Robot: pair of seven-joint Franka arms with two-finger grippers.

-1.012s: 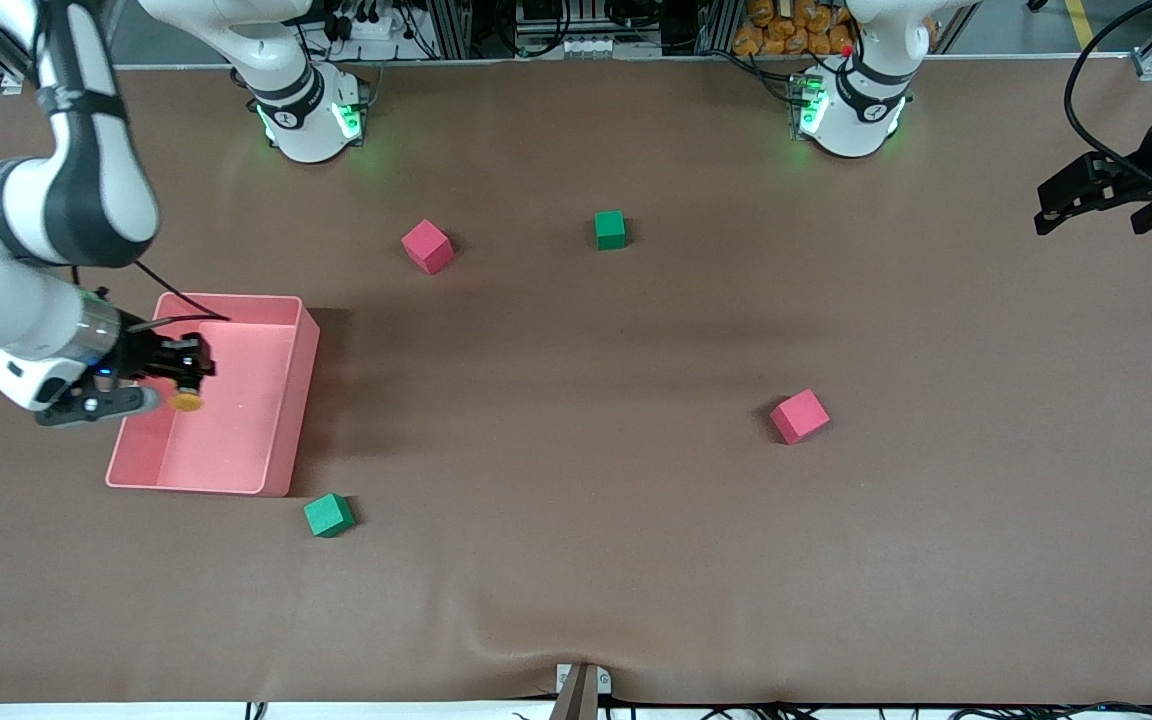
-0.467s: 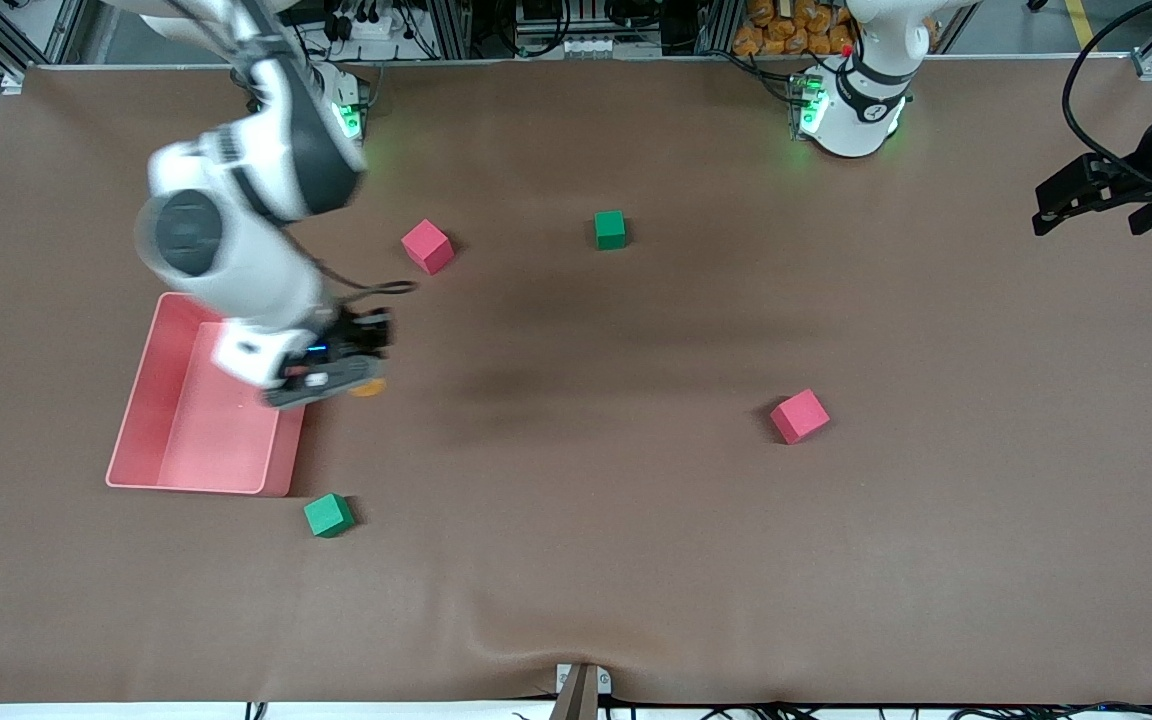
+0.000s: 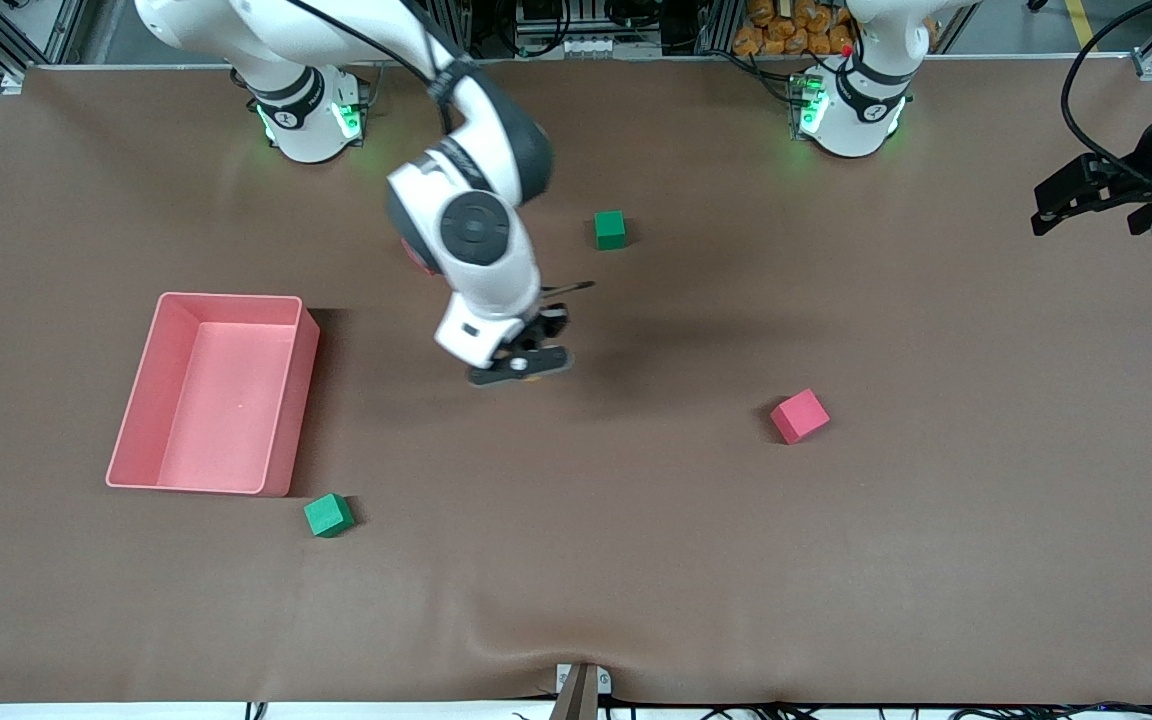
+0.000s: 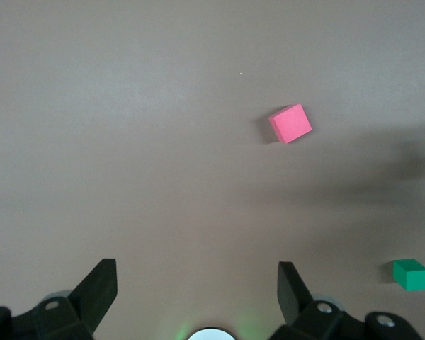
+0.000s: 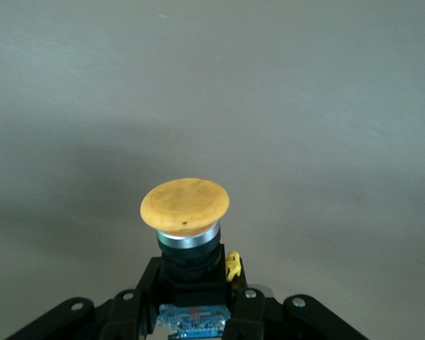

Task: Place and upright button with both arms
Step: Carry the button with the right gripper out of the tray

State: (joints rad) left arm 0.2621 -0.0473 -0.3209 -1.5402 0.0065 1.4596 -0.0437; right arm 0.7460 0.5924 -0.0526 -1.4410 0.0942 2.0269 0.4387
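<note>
The pink bin (image 3: 288, 400) holds nothing. Two green cubes (image 3: 610, 229) (image 3: 328, 515), one fully visible red cube (image 3: 799, 416). The right gripper (image 3: 526, 365) grips the button (image 5: 185, 205) over mid-table; the waiting left gripper (image 4: 197, 297) is spread wide.

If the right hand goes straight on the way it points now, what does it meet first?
Probably only the bare table. The right hand holds the button, and its wrist view shows nothing else ahead.

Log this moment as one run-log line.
right claw: shut on black-bodied orange-capped push-button, over mid-table | left claw: open, waiting at table's end | pink plastic bin: empty
</note>
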